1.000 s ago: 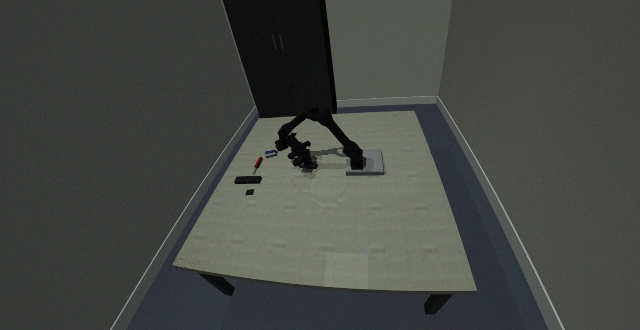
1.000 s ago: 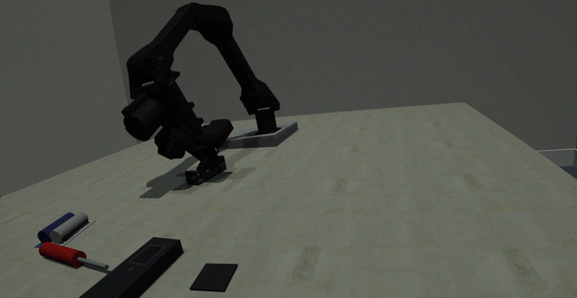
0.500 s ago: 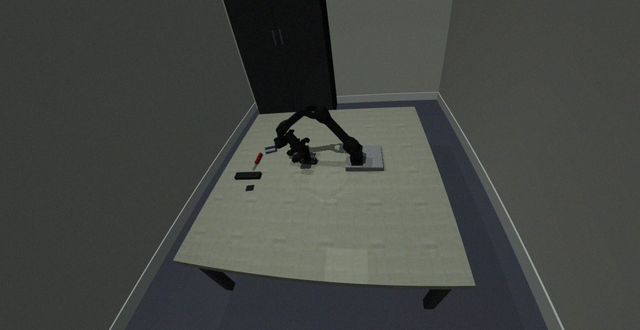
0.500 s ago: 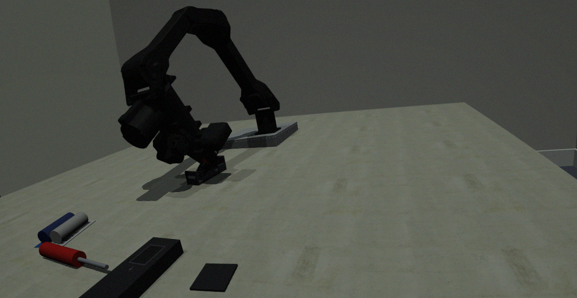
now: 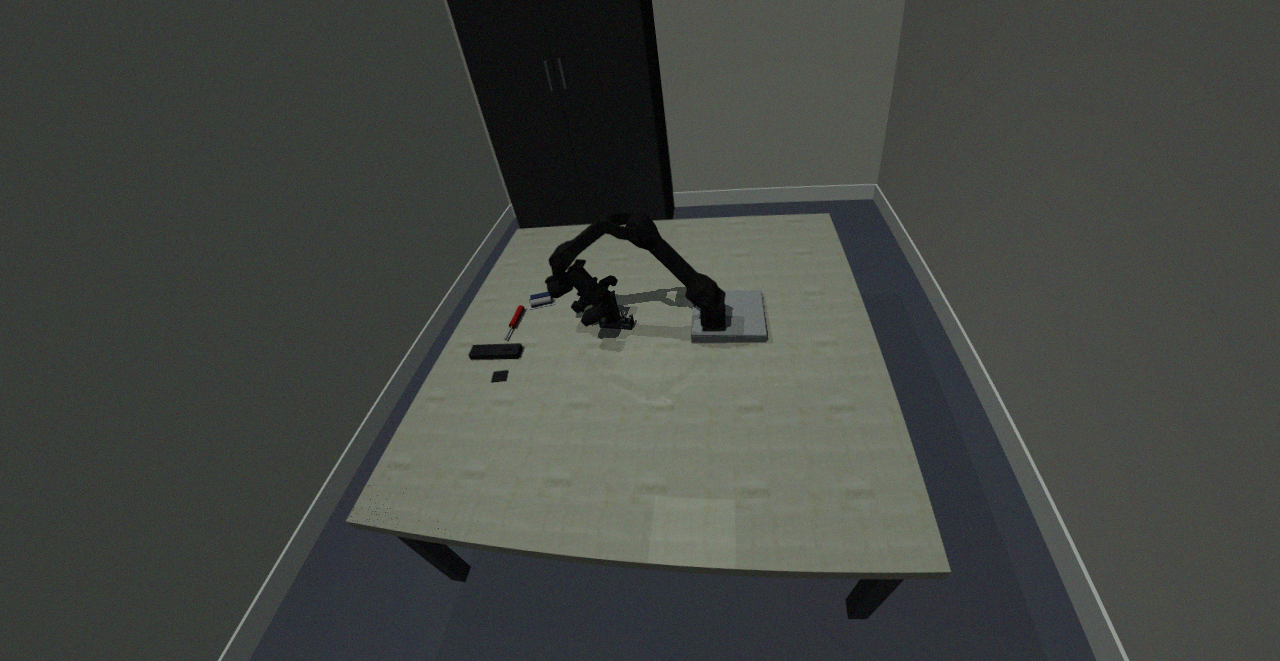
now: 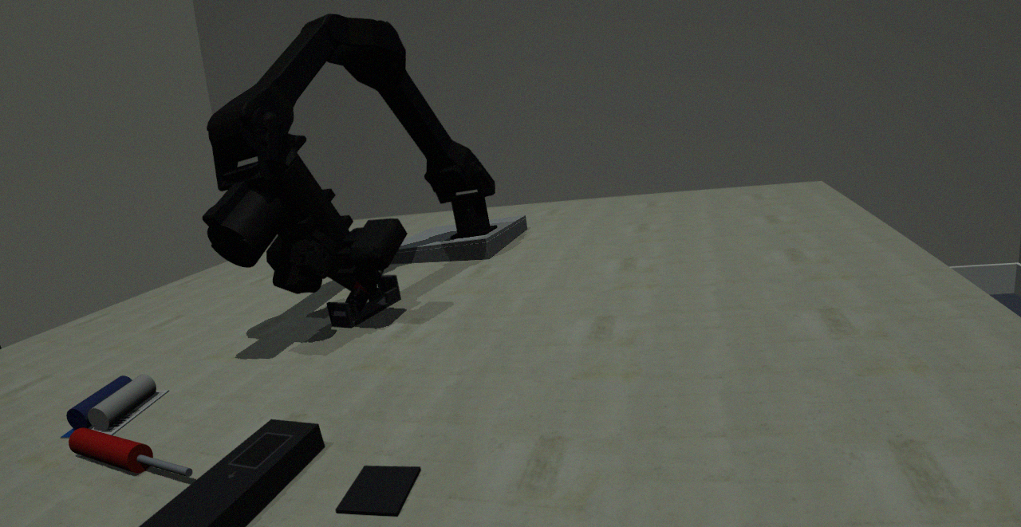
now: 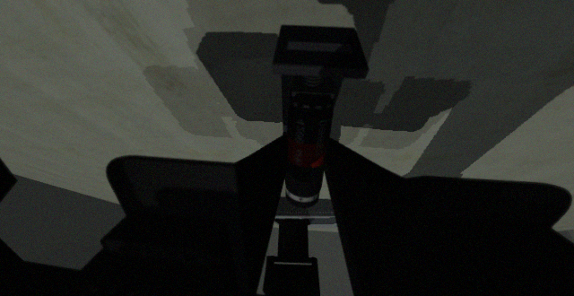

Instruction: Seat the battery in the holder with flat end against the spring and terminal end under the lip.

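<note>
On the pale table (image 5: 644, 442) the dark arm (image 5: 644, 241) arches from its grey base plate (image 5: 747, 317) down to the hand (image 5: 615, 320). Left lie a red-handled screwdriver (image 5: 514, 318) and a black bar (image 5: 495, 352).
</note>
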`<action>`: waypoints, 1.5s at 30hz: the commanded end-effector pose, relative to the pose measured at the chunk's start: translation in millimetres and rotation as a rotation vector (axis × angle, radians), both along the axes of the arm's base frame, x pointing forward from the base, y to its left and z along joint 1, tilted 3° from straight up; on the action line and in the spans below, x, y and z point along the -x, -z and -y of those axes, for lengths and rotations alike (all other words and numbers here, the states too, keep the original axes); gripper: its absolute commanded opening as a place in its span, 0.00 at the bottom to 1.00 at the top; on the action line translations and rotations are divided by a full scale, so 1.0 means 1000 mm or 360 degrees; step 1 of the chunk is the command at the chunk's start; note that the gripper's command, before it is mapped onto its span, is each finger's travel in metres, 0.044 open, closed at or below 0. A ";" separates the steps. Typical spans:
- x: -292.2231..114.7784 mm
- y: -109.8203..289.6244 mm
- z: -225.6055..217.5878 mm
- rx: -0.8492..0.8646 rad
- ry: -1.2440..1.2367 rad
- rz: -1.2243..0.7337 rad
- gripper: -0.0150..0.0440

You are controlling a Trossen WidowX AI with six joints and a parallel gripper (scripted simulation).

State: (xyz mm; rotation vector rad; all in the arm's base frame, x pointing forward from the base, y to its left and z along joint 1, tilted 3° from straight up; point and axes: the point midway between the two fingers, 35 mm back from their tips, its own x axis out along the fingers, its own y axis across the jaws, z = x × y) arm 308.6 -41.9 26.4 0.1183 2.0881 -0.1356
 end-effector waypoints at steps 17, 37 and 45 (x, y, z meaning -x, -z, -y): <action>-0.011 0.001 0.001 0.0004 0.0004 0.0029 0.38; -0.009 0.004 0.001 0.0024 -0.0004 0.0180 0.38; -0.008 0.005 0.001 0.0032 -0.0008 0.0240 0.38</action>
